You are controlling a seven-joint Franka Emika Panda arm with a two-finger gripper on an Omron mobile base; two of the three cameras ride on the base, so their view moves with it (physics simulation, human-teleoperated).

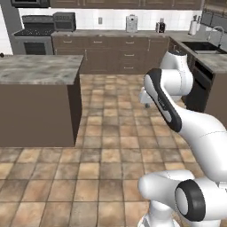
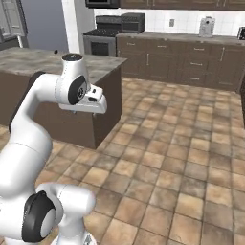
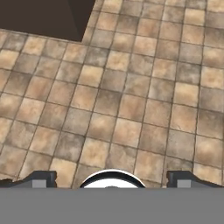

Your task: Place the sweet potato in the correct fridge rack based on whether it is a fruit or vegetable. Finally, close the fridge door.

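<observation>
My gripper (image 3: pixel 112 178) hangs wide and empty over floor tiles (image 3: pixel 131 96); driving blind, my arm could clip the island (image 1: pixel 40 71) at left.

Arm (image 2: pixel 28 119) folded upright, wrist bent forward, claw (image 3: pixel 112 177) aimed down, fingers (image 3: pixel 41 178) spread wide, holding nothing.

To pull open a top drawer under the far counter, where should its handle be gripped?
Probably at the middle of the drawer handle, coming straight from the front. It looks like a thin horizontal bar on the drawer face, so one finger would go above it and one below.
</observation>
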